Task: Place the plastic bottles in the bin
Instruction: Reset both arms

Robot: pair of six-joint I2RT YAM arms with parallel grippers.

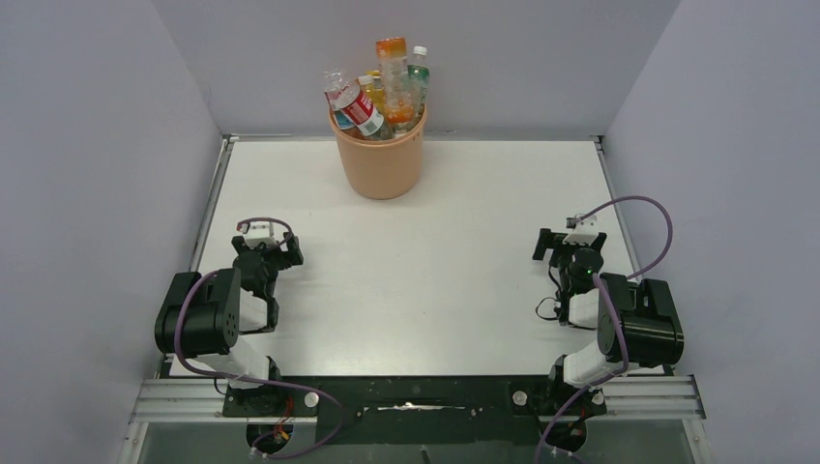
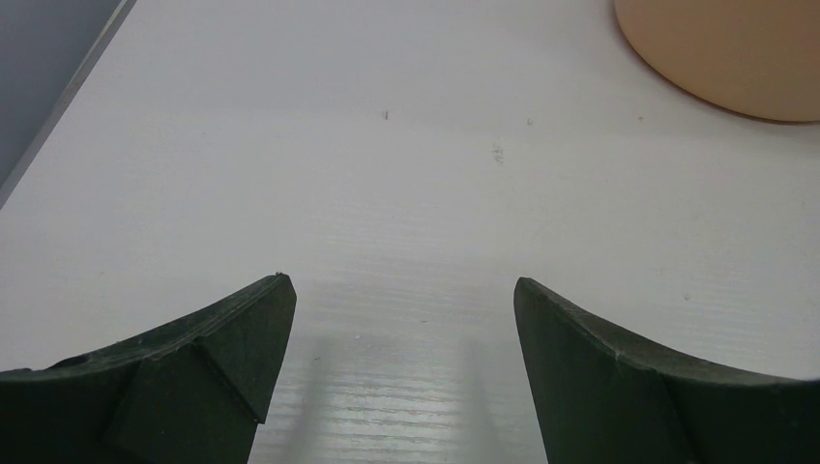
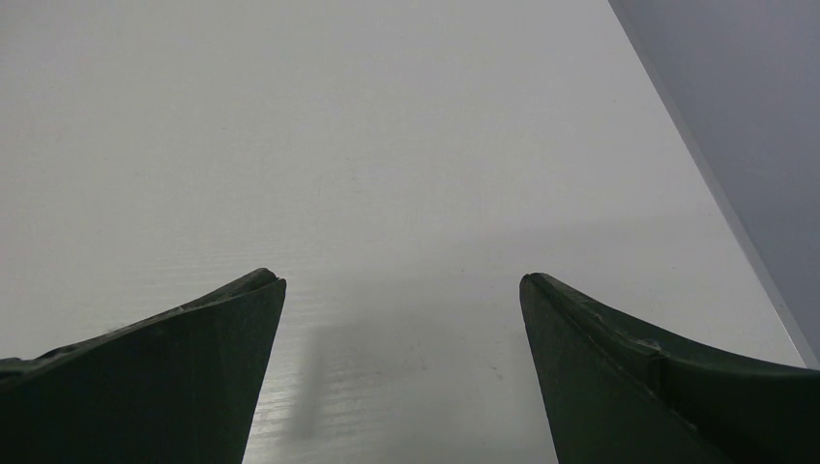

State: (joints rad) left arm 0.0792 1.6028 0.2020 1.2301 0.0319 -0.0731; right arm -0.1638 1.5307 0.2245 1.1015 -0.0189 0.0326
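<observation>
The peach-orange bin [image 1: 379,155] stands at the far middle of the table, packed with several plastic bottles [image 1: 379,92] that stick out above its rim: clear ones with red and green labels and an orange-capped one. Part of its wall shows in the left wrist view [image 2: 735,58] at the top right. My left gripper [image 1: 263,244] is open and empty, low over the table at the near left [image 2: 401,285]. My right gripper [image 1: 571,242] is open and empty at the near right [image 3: 401,280]. No bottle lies on the table in any view.
The white table [image 1: 416,271] is walled by grey panels [image 1: 87,174] on the left, back and right. A metal rail [image 1: 416,396] with both arm bases runs along the near edge. Purple cables [image 1: 638,208] loop off each arm.
</observation>
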